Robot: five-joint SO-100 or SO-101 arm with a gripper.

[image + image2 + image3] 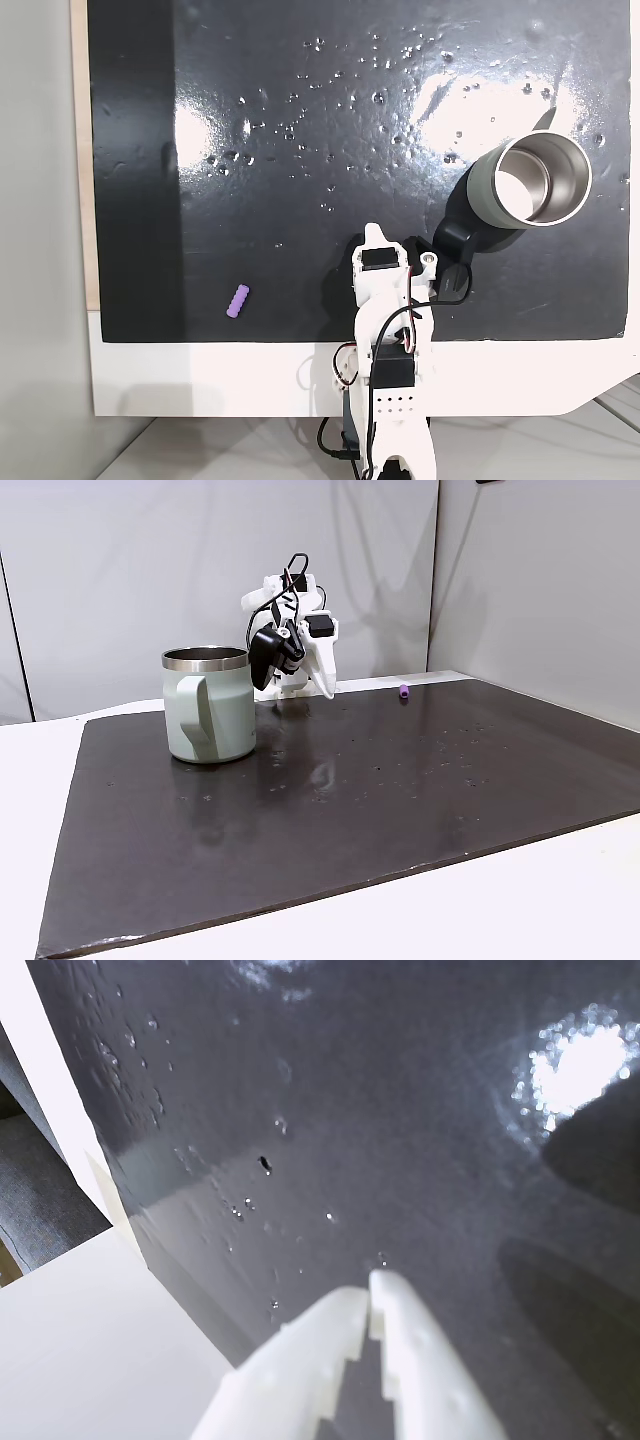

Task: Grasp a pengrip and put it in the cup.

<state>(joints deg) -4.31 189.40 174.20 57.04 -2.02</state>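
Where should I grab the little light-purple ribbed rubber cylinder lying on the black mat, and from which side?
Probably across its middle, coming straight down from above. The light-purple ribbed rubber cylinder lies flat on the black mat, tilted slightly from upright in that fixed view, with bare mat around it. Set the fingers on its long sides. The gripper is shut, so open first.

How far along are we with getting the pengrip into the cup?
Nothing looks done yet. The pengrip lies on the black mat, far from the cup, which looks empty. The gripper is shut on nothing, tucked near the arm's base. Reaching, grasping, carrying and dropping all remain.
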